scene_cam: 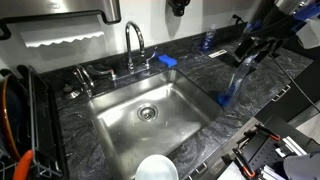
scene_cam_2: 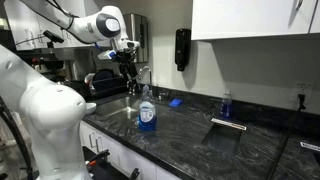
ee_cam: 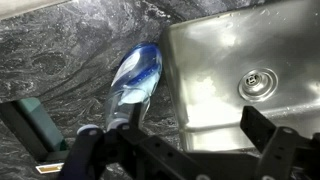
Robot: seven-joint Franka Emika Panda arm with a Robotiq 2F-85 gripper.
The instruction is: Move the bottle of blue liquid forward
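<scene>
The bottle of blue liquid [scene_cam_2: 146, 110] is see-through with blue liquid in its lower part. It stands upright on the dark marbled counter beside the sink's edge. It also shows in an exterior view [scene_cam: 228, 88] and in the wrist view [ee_cam: 137, 72]. My gripper [scene_cam_2: 128, 68] hangs above it, open and empty, and also shows in an exterior view [scene_cam: 245, 55]. In the wrist view the gripper [ee_cam: 195, 112] has its fingers spread wide. The bottle's neck lies by one finger and the sink basin shows between the jaws.
The steel sink [scene_cam: 115, 110] with its tap [scene_cam: 135, 42] lies beside the bottle. A flat bright-blue block [scene_cam: 168, 60] sits behind the sink. A second small dark-blue bottle [scene_cam: 207, 42] stands at the back wall. A white bowl [scene_cam: 157, 168] is at the front edge. A dish rack [scene_cam: 15, 120] stands at one side.
</scene>
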